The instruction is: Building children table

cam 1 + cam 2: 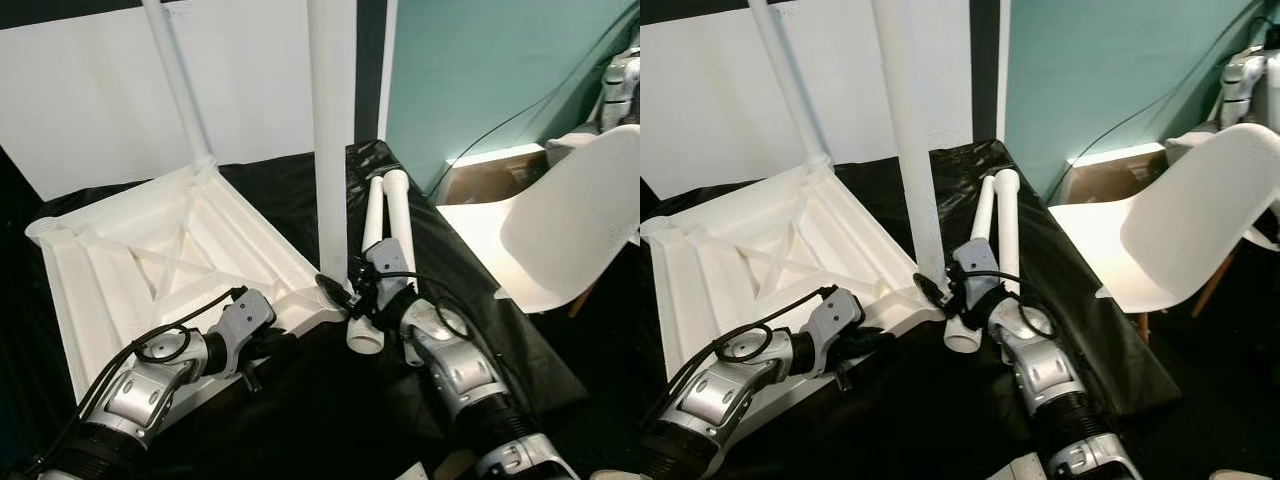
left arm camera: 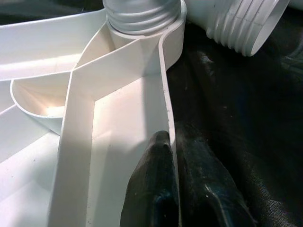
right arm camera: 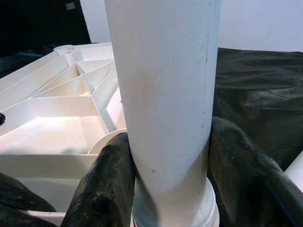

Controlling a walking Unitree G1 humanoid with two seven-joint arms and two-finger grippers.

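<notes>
Two silver arms reach forward from the near edge of the scene over a black plastic sheet point(image 1: 330, 410) that covers the surface. On the sheet lies an upturned white plastic children's tabletop point(image 1: 160, 265), ribbed underside up, with round sockets at its corners.

At the tabletop's near edge the left gripper point(image 1: 252, 345) sits low. In its wrist view one black finger point(image 2: 154, 189) lies inside the tabletop's white rim wall and the other outside it, so the fingers are clenched on that rim.

At the near right corner a tall white plastic tube leg point(image 1: 330, 140) stands upright in its socket. The right gripper point(image 1: 345, 295) is at its base, and the right wrist view shows a black finger point(image 3: 106, 184) pressed to each side of the leg, grasping it just above the threaded collar.

A second upright white leg point(image 1: 180, 85) rises from the far corner socket, leaning slightly left. Two loose white tube legs point(image 1: 385, 235) lie side by side on the sheet partly under the right gripper, their threaded open ends toward the camera.

To the right stands a white moulded chair point(image 1: 560, 230) against a teal wall point(image 1: 480, 70). A white panel point(image 1: 110, 90) stands behind the tabletop.
</notes>
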